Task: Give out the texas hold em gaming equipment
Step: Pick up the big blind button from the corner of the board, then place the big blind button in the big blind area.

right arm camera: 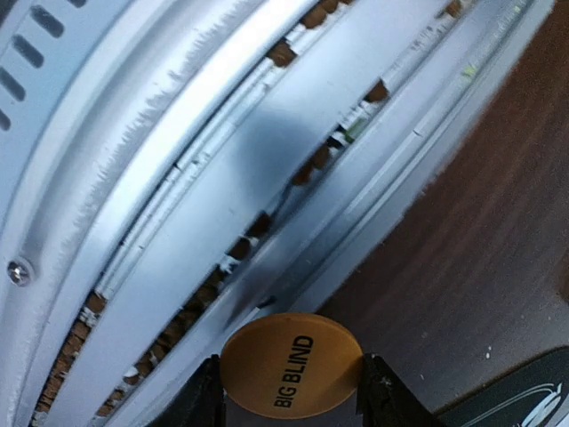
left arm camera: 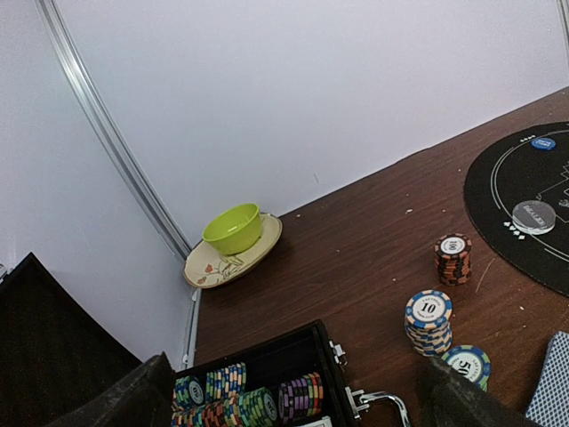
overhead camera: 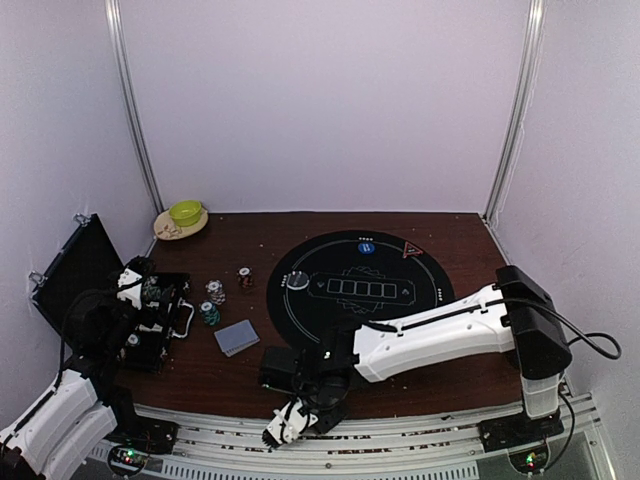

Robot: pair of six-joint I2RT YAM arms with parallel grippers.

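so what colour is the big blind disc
The disc is orange with black lettering, clearest in right wrist view.

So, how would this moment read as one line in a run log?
right pincer: gripping orange BIG BLIND disc | left pincer: open over chip case

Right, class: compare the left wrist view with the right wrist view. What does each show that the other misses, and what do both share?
Only the left wrist view shows the green bowl on its plate, the open chip case, three chip stacks, the cards and a blue disc. Only the right wrist view shows an orange disc marked BIG BLIND, gripped between the right arm's jaws, with the metal rail behind it. Both show the brown table and part of the black mat.
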